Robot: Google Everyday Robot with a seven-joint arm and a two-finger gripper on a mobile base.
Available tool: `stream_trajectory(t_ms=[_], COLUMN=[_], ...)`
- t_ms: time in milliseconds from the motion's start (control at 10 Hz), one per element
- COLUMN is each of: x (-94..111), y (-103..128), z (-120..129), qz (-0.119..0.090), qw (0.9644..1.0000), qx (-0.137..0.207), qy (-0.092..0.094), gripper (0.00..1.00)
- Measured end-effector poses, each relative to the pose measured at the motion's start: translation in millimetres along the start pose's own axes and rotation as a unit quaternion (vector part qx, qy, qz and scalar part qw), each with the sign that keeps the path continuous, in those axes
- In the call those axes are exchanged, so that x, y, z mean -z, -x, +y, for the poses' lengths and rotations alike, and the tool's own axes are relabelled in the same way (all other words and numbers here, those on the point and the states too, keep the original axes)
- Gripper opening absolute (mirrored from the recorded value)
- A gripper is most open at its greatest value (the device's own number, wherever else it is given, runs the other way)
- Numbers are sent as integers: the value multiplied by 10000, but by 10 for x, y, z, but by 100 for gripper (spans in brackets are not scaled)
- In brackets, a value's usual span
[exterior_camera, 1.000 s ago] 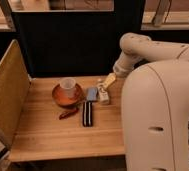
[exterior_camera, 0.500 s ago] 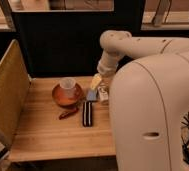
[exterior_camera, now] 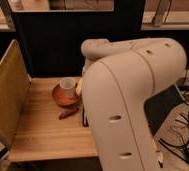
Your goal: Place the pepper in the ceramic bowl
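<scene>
The pepper, small, slim and dark red, lies on the wooden table just in front of the ceramic bowl. The bowl is a round reddish-brown dish and a small white cup sits at its back rim. My gripper shows only as a tan part at the edge of my arm, right beside the cup and above the bowl's right side. It is behind and to the right of the pepper, apart from it. The pepper is not held.
My large white arm fills the right half of the view and hides the right side of the table. A sliver of the black striped bar shows beside the pepper. A tan panel walls the table's left side; a dark panel stands behind.
My arm has swung left and closer to the camera. It now covers the bar and the items to the right of the bowl. The gripper has moved left to the cup. The pepper, bowl and cup have not moved.
</scene>
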Motion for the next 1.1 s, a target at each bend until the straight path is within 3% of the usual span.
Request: stream_trajectory(t_ms=[200, 600, 800, 1100], x=[-161, -144, -200, -446], y=[60, -7, -155, -304], z=[141, 101, 190, 527], qz=[181, 190, 207, 297], qw=[9998, 9998, 9995, 9964], qx=[67, 33, 108, 523], qy=[-15, 2, 218, 598], gripper=[80, 80, 80, 80])
